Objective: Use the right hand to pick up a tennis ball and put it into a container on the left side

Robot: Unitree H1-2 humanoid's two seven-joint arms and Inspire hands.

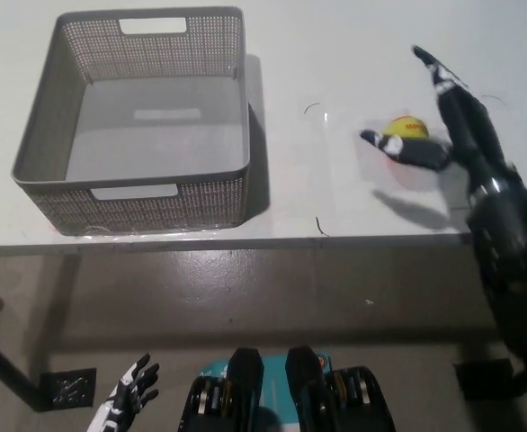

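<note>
1 tennis ball [406, 127] on table [353, 54] | right hand [448, 126] spread above it, empty | orange half down

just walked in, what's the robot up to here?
The black right robot hand is over the white table, fingers spread around the yellow-and-orange tennis ball, partly covering it. It has not closed on the ball. The grey basket sits to the left on the table with nothing in it. The white left robot hand hangs low at the bottom left, below the table edge, holding nothing.
</note>
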